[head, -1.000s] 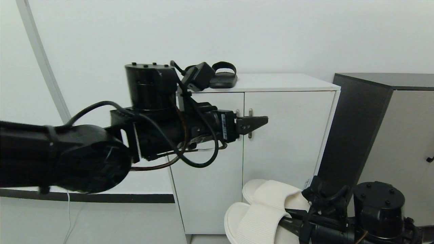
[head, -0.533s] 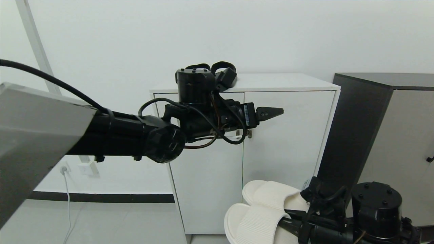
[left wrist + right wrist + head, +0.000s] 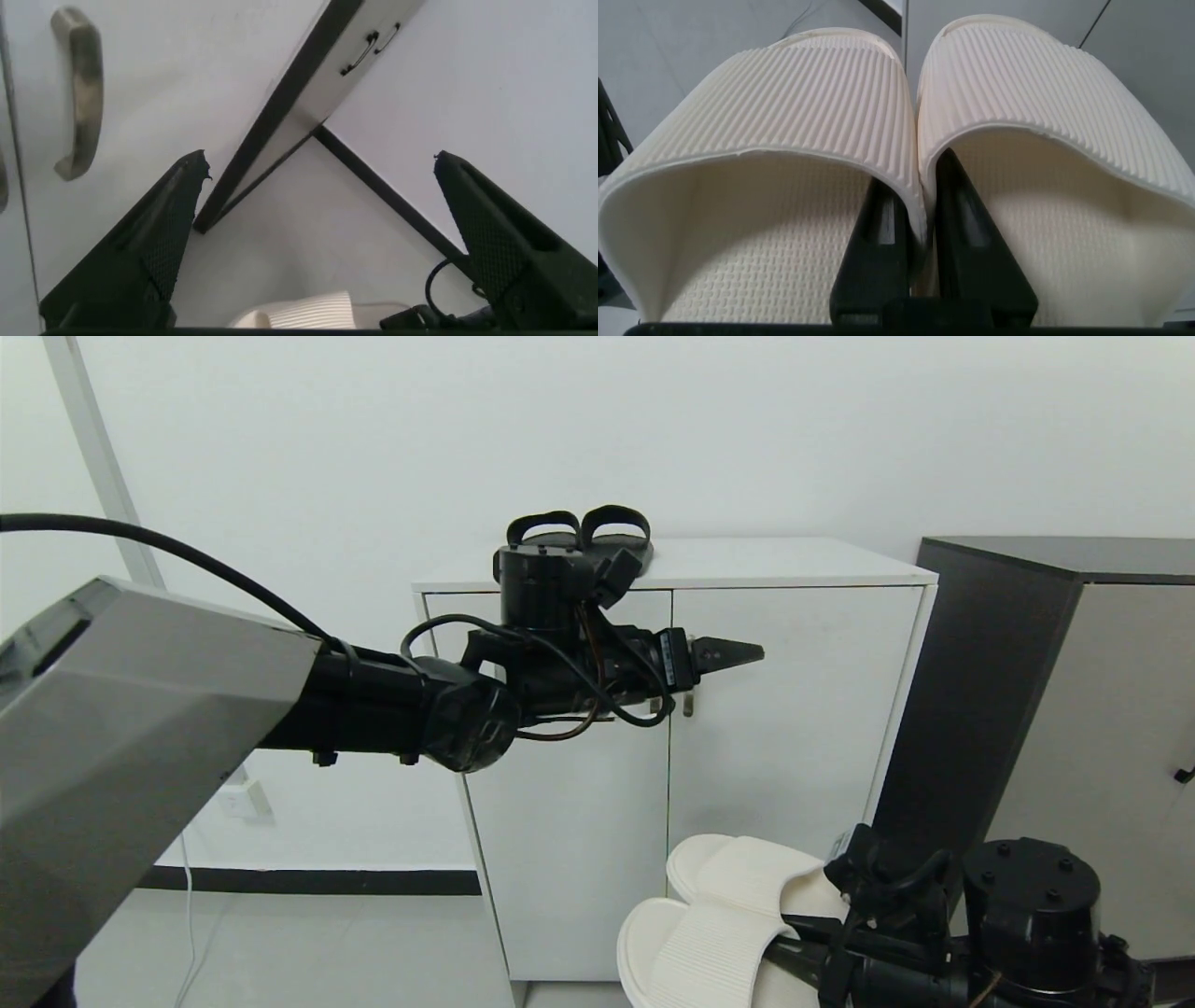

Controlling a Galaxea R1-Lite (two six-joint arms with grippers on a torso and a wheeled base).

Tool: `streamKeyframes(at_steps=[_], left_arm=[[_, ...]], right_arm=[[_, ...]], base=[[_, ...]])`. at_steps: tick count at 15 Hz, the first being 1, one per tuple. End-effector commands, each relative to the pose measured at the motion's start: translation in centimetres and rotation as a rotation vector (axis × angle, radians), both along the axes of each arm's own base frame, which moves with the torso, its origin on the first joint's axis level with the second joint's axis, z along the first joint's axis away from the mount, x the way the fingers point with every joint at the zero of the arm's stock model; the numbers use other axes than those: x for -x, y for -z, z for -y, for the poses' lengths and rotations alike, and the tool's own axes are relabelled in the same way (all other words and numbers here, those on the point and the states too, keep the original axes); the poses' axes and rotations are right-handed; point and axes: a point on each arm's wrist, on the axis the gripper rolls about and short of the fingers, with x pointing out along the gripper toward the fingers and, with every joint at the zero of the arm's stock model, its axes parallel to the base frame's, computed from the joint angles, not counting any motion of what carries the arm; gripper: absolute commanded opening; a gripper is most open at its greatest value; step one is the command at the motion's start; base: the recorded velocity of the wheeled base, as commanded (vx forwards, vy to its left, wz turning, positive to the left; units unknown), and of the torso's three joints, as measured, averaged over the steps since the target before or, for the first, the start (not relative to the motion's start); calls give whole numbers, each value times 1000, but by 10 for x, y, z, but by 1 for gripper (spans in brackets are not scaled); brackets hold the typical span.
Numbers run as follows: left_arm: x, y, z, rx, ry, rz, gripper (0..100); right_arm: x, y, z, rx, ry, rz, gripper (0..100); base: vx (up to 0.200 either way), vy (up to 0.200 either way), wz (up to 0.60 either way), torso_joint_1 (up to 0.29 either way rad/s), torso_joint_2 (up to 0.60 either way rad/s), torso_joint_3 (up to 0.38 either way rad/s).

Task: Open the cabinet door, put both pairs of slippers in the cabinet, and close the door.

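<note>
Doors (image 3: 775,737) shut, nothing stowed: my left gripper (image 3: 318,163) spread by the handle (image 3: 79,93), right gripper (image 3: 920,187) pinching white slippers (image 3: 719,915), black pair (image 3: 579,530) atop cabinet (image 3: 794,563).

Four slippers in all: two white slippers (image 3: 724,905) and two black slippers (image 3: 618,530). Two cabinets stand against the wall — one white cabinet (image 3: 794,565) and one dark cabinet (image 3: 943,709). The white cabinet has two doors (image 3: 784,756), and each door carries one metal handle (image 3: 79,93), so two handles there. The dark cabinet shows two small black handles (image 3: 360,56) in the left wrist view. There are two pincers — the left pincer (image 3: 747,653) and the right pincer (image 3: 920,201) — with two fingers apiece. One wall socket (image 3: 245,800) sits on the wall.
</note>
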Motion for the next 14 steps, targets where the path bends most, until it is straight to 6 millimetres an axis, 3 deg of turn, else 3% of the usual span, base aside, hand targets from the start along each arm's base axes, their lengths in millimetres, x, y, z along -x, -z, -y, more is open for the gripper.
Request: streamKeyframes(at_steps=[1,8,14], left_arm=[[-1,-2,0,-10,-12,-1,100],[-25,-3,10,-66,-147,-3,100],[-41,9,4,-79,-206,-13,100]], right_arm=[[0,1,0,3,-1,-3,0],[-1,2,-1,4,-1,-4,0],[-1,3,-1,7,1,-7,0]], base=[[0,0,0,0,0,0],[0,0,0,0,0,0],[0,0,0,0,0,0]])
